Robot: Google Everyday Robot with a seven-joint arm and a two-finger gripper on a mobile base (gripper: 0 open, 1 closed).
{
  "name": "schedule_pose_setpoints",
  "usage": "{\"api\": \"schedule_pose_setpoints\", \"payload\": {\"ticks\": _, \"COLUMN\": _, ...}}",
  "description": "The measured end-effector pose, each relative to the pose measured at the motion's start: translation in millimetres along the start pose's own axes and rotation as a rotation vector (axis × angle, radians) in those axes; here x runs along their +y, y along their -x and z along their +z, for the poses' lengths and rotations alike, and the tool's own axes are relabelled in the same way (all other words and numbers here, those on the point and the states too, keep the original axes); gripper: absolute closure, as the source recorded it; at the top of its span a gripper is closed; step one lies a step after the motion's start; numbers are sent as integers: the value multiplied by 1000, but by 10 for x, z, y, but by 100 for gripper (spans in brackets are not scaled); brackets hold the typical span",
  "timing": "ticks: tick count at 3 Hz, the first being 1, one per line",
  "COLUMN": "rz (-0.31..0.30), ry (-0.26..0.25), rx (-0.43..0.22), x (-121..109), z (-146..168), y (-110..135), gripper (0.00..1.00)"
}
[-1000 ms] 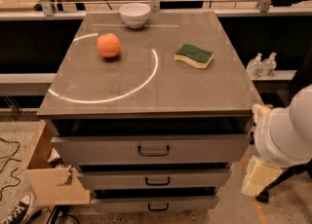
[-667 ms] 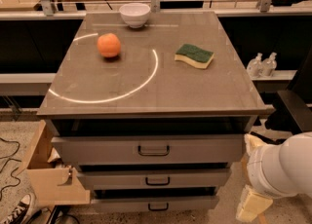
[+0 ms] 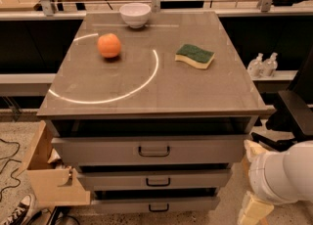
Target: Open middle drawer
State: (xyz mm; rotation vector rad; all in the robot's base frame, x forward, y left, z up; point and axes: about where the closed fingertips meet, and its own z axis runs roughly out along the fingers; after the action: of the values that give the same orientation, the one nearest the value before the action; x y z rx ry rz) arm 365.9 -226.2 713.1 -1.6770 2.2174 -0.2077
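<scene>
The middle drawer [image 3: 195, 179] sits second in the stack, seemingly shut, its handle untouched; the gripper [image 3: 255, 190] has sunk lower, off to the right of it — wide open — so the pull has yet to begin.

1 high front view down onto cabinet [image 3: 205, 97], claw [image 3: 254, 208] lower right

You see the gripper [image 3: 255, 182] at 4 o'clock, its arm [image 3: 293, 170] cut by the right edge. Inside of the middle drawer [image 3: 156, 179]: dark, unreadable. At 7 o'clock, a sneaker [image 3: 14, 213], cropped.
</scene>
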Motion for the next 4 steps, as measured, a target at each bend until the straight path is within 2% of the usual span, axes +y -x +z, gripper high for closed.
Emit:
{"api": "schedule_pose_setpoints", "payload": {"ticks": 1, "rz": -35, "ry": 36, "rx": 7, "x": 244, "z": 406, "y": -292, "gripper": 0}}
{"api": "schedule_pose_setpoints", "payload": {"ticks": 2, "rz": -118, "ry": 63, "rx": 39, "x": 477, "z": 780, "y": -465, "gripper": 0}}
{"api": "schedule_pose_setpoints", "payload": {"ticks": 4, "rz": -301, "ry": 110, "rx": 97, "x": 797, "z": 1490, "y": -507, "gripper": 0}}
